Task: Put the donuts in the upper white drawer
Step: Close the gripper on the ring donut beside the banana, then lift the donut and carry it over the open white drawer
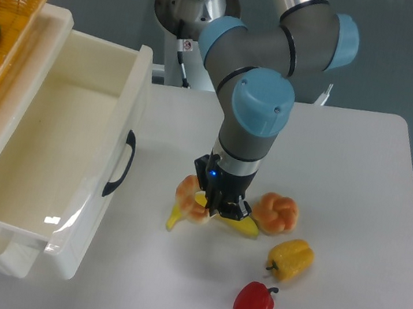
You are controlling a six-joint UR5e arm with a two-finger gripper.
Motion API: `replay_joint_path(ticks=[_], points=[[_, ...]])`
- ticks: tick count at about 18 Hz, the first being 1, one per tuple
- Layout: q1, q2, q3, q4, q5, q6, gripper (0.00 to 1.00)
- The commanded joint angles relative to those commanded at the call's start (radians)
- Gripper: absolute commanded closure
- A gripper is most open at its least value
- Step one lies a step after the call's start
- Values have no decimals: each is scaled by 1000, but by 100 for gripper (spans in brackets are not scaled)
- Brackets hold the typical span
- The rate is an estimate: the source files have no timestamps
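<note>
The tool (219, 207) sits low over the ring donut (189, 197) on the worktop (349, 164); its grip state cannot be told. The lobed donut (276, 212) lies just right.

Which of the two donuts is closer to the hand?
The ring donut, directly beside the hand on the drawer side; the lobed donut lies further off.

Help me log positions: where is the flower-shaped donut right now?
The flower-shaped donut sits on the table just right of the gripper, beside the banana and above the yellow pepper.
</note>
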Motion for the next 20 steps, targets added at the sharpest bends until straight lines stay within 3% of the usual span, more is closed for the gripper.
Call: replay_joint_path(ticks=[12,20], points=[[14,57,11,-2,-14,-213,90],[12,113,12,3,-155,-477,89]])
